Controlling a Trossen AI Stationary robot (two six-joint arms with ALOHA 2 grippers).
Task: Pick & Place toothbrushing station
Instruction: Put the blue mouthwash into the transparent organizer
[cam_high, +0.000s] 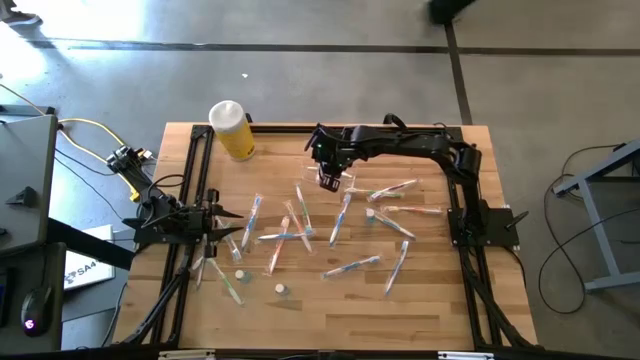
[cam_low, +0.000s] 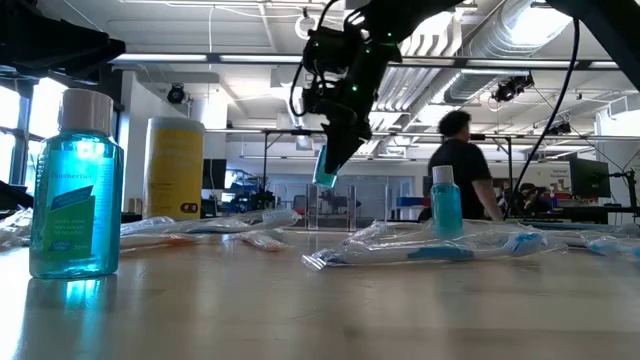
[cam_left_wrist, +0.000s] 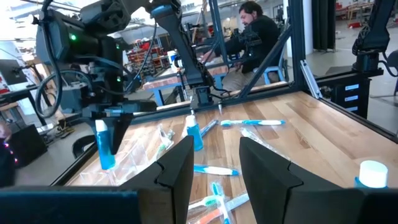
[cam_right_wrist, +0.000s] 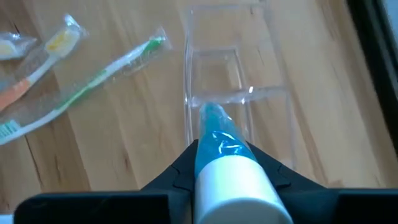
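Two arms in view. Right tool (cam_high: 330, 180) is up off the counter (cam_high: 440, 310), fingers clamped on a small blue bottle (cam_right_wrist: 217, 146) with a white cap, bottle hanging bottom-down. In the right wrist view the bottle's lower end sits directly over the clear plastic holder (cam_right_wrist: 233, 81), which stands on the wood; bottle not yet inside, as far as I can tell. From table height the bottle (cam_low: 326, 165) hangs well clear of the surface.

Left tool (cam_high: 232, 228) waits raised, well apart from the holder on the side away from the right arm's base; fingers (cam_left_wrist: 180, 171) spread, nothing between them.

Wrapped toothbrushes (cam_high: 350, 267) lie scattered flat across the counter, several near the holder, one green-bristled brush (cam_right_wrist: 93, 78) just beside it but apart. Three more blue bottles stand upright: two toward the near edge, one (cam_low: 446, 205) farther in among the brushes.

Yellow cylinder (cam_high: 233, 130) with white cap stands near the counter's far edge, apart from the holder. Person (cam_low: 462, 165) in the room behind.
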